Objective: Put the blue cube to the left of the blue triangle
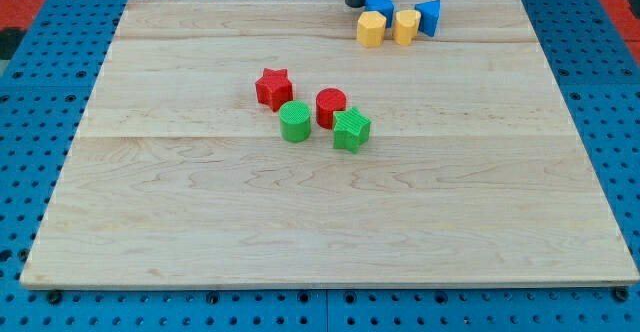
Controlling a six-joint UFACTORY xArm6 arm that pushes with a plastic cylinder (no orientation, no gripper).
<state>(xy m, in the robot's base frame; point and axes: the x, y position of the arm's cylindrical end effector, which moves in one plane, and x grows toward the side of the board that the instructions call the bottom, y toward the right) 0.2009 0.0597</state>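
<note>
1. My tip (pixel 356 5), the end effector, was a bare rod holding nothing, at the top edge of the desk (pixel 200 222).
2. The blue cube (pixel 380 4) sat touching its right side.
3. The blue triangle (pixel 429 16) lay further right, beyond the cube.
4. Two yellow blocks (pixel 371 29) (pixel 406 26) stood just below-right; red and green blocks clustered well below.

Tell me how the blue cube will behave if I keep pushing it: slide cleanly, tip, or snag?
The blue cube looks squat with flat faces, so it should slide, not roll or tip. My tip sits at its left; an off-centre push may spin it. The yellow blocks crowd its front and could get dragged along.
</note>
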